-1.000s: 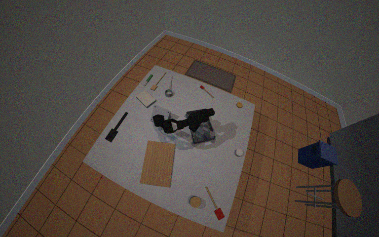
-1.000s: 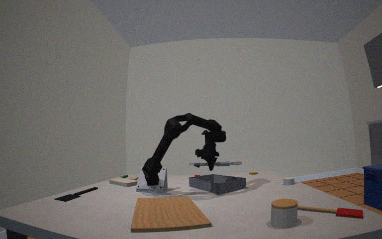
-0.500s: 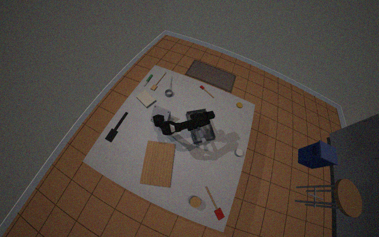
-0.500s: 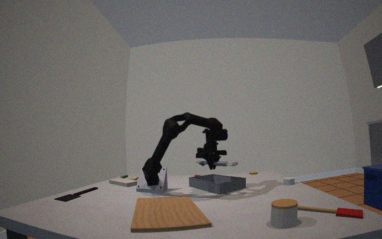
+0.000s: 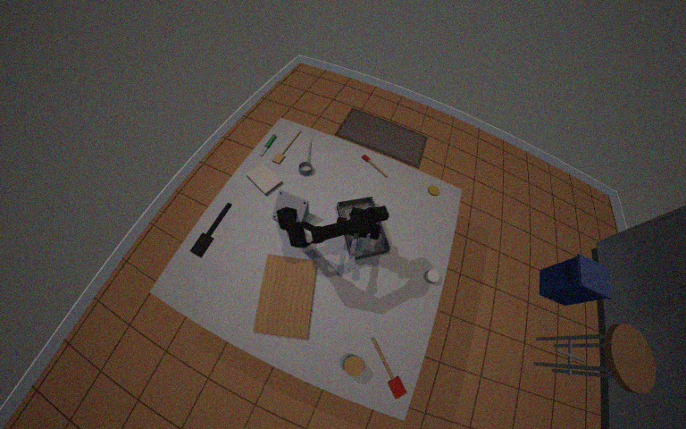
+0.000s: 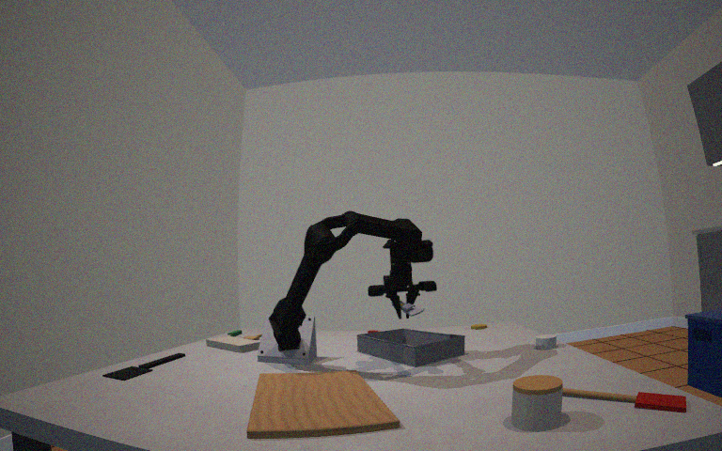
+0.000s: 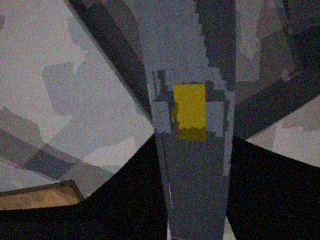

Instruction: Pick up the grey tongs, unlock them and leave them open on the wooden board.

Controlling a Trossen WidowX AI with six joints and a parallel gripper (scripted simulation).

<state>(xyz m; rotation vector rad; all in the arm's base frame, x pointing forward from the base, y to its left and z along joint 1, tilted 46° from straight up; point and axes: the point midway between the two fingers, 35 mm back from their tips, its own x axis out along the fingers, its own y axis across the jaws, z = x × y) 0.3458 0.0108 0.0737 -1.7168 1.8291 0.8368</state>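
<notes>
Grey metal-looking tongs (image 6: 410,305) (image 7: 195,170) are clamped between the fingers of the black parallel-jaw gripper (image 6: 403,308) (image 7: 182,135), held up in the air. A yellow rectangular patch (image 7: 190,111) shows on them, between the dark fingers in the wrist view. Below the gripper stands the dark grey, open roasting tin (image 5: 372,255) (image 6: 385,349), apart from the tongs. The flat, light-brown wooden board (image 5: 285,297) (image 6: 319,404) lies lower than the gripper and off toward the exterior camera, with nothing on it. Farther from the gripper on that same side is a grey cylindrical pot with a tan top (image 5: 353,365) (image 6: 536,404), near a red-headed, wooden-handled spatula (image 5: 397,387) (image 6: 660,401). Whether the tongs are unlocked cannot be told.
</notes>
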